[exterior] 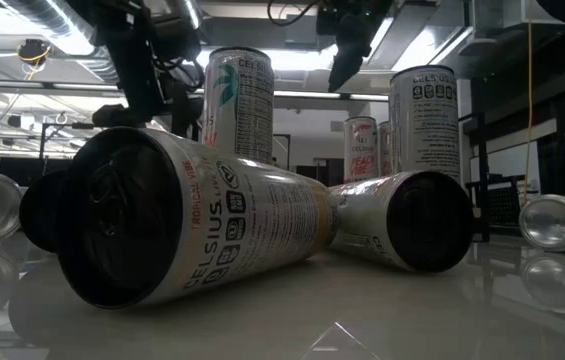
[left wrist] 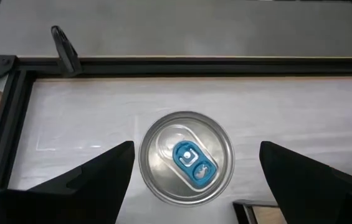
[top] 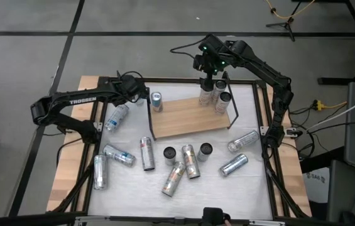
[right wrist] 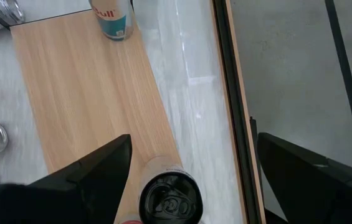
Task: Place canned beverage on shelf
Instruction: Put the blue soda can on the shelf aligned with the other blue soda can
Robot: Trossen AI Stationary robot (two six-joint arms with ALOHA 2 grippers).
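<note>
From above, the shelf (top: 190, 117) lies near the far edge of the table (top: 252, 188). A cluster of upright cans (top: 213, 95) stands at its far right corner, so that part of the job looks done. The right gripper (top: 210, 74) hangs over this cluster. One blue-tab can (top: 156, 101) stands on the table just beside the shelf's far left corner, not on the board, with the left gripper (top: 141, 93) just beside it. Many more cans lie or stand on the table in front of the shelf, among them a lying can (top: 174, 177), so most of the work appears to be left.

At table height, lying cans fill the foreground; the shelf itself is hidden behind them.

The left wrist camera looks down on the blue-tab can (left wrist: 187, 157), centred between wide-open fingers (left wrist: 85, 177) that do not touch it. I judge it the next can to be picked.

The right wrist camera shows the board (right wrist: 88, 93) below, a black-topped can (right wrist: 168, 196) on its edge between spread fingers (right wrist: 91, 171), apparently released, and a red-lettered can (right wrist: 111, 17) at the board's other end.
</note>
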